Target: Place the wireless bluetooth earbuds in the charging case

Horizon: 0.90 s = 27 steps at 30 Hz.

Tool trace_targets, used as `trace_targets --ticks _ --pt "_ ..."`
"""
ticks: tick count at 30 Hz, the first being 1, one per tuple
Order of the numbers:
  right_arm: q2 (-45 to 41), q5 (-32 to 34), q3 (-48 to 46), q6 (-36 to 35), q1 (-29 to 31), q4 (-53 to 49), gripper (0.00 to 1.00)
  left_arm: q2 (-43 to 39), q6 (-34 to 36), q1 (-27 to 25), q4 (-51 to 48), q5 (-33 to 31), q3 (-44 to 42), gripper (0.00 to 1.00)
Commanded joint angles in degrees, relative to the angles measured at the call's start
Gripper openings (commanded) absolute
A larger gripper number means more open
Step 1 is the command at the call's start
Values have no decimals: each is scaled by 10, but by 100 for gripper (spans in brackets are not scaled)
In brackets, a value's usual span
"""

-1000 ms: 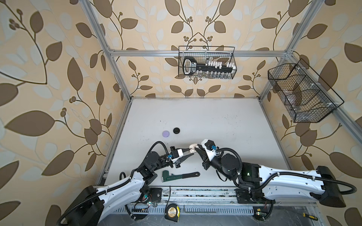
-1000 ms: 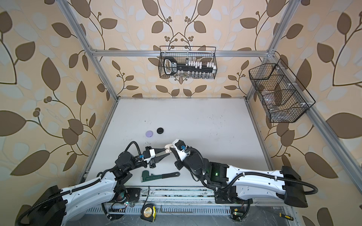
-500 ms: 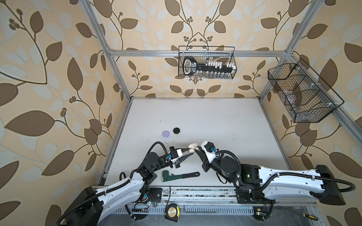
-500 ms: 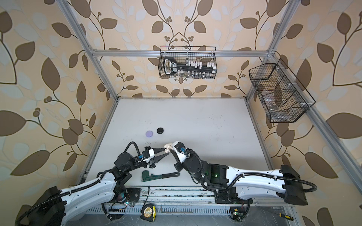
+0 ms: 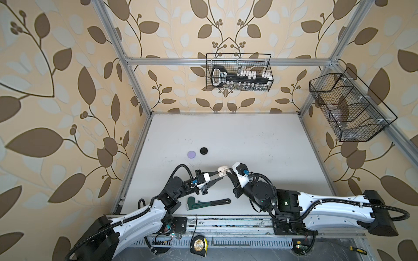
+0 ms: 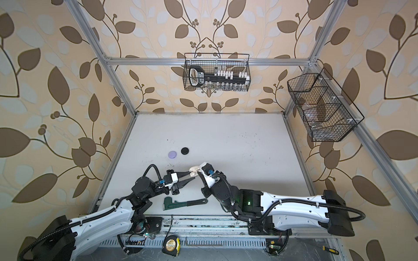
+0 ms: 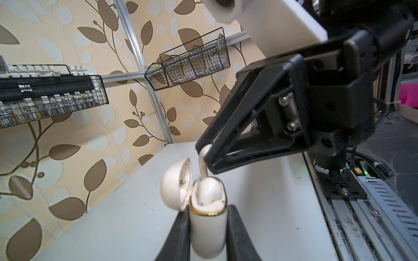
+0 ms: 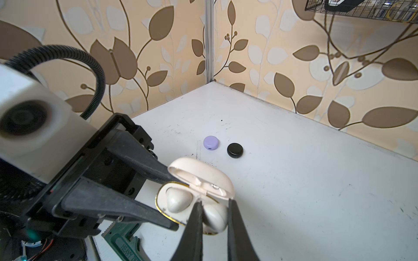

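My left gripper [image 7: 208, 211] is shut on a cream charging case [image 7: 208, 228], held upright well above the table with its lid [image 7: 176, 183] flipped open. One white earbud [image 8: 178, 200] sits in a slot of the case. My right gripper [image 8: 214, 203] is shut on a second white earbud [image 8: 214, 218] at the case's open mouth, beside the first. How deep it sits I cannot tell. In both top views the two grippers [image 5: 220, 176] [image 5: 229, 172] meet at the case [image 5: 221, 172] [image 6: 194, 172] near the table's front middle.
A closed lilac case [image 5: 191, 154] [image 8: 210, 142] and a closed black case [image 5: 204, 151] [image 8: 234, 149] lie side by side behind the grippers. A green pipe wrench [image 5: 207, 201] lies near the front edge. Two wire baskets [image 5: 238, 72] [image 5: 348, 108] hang on the walls.
The right gripper has edged slightly closer over the case with the earbud in it. The left gripper and the case have stayed put.
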Motion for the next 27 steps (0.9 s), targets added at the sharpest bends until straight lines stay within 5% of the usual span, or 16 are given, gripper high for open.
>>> trace_targets --ticks 1,17,27 --pt "11 13 12 18 -1 -17 0 -17 -8 -3 73 4 4 0" --pt "32 7 19 104 0 -3 5 -32 -14 -3 74 -1 1 0" --pt "23 39 59 145 0 -76 32 -35 -14 -4 71 -4 0 0"
